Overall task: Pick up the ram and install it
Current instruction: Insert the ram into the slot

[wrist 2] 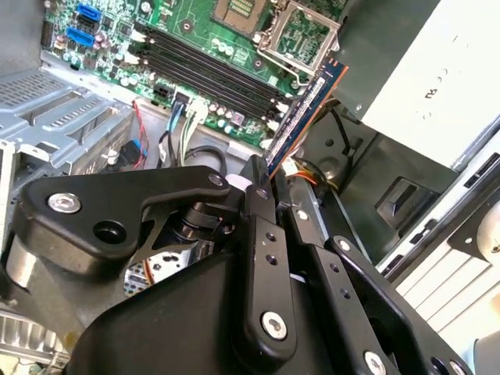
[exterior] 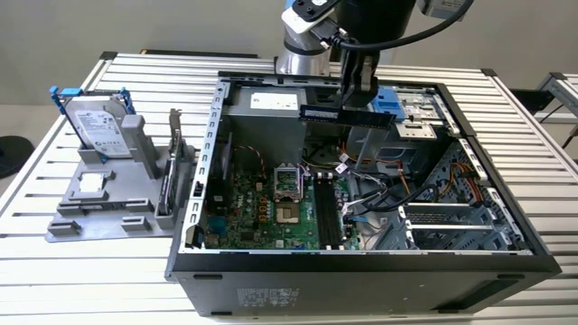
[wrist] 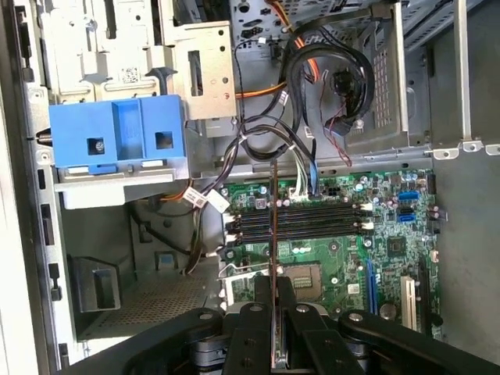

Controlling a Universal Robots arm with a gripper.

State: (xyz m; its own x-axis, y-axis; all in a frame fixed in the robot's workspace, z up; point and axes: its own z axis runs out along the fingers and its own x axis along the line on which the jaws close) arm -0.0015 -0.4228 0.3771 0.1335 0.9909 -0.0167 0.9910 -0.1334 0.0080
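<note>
Gripper clamped on ram, holding it level above the open case, apparently to line its edge with the motherboard's empty slots below.

In the exterior view we look down from well off into the open computer case. In both wrist views we peer closely past the gripper at the motherboard inside.
</note>
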